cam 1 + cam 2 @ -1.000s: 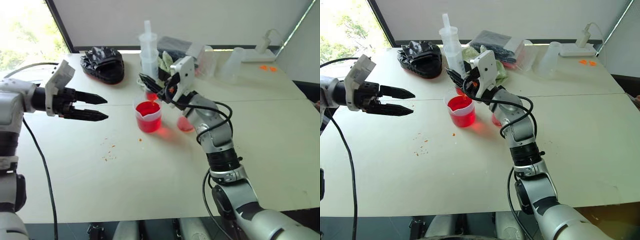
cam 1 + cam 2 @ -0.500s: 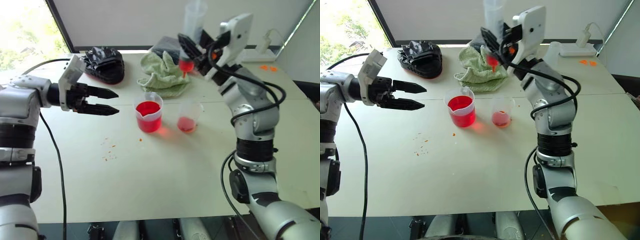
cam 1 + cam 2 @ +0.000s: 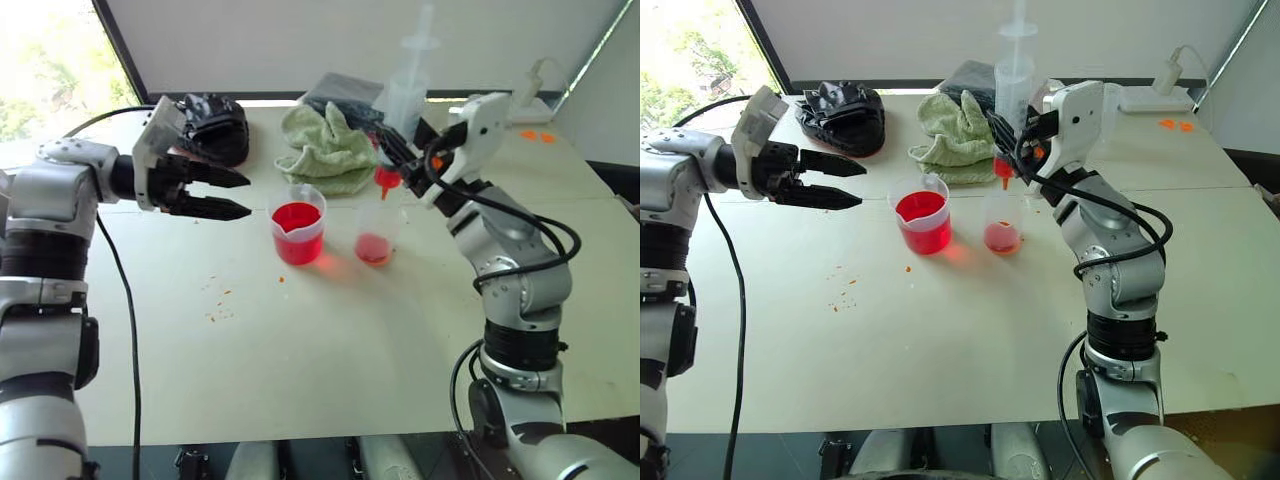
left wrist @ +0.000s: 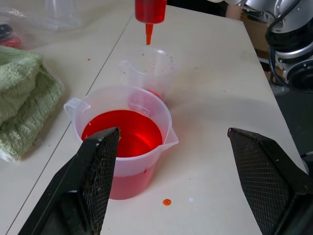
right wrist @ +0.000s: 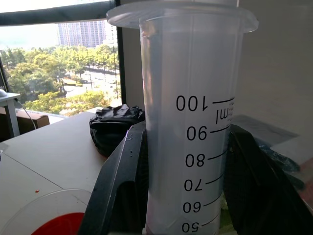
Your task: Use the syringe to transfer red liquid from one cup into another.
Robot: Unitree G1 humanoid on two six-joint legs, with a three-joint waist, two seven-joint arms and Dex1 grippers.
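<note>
syringe (image 3: 1012,95) stood upright, grasped by right fingers (image 3: 1006,135), red tip above small cup (image 3: 1002,226); left fingers (image 3: 835,180) released beside spouted beaker (image 3: 923,218).

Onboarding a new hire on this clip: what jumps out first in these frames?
The spouted beaker of red liquid glows mid-table. Beside it, the right gripper holds the syringe upright, its red tip poised above the smaller cup, which has a little red at the bottom. The left gripper hangs open beside the beaker.
</note>
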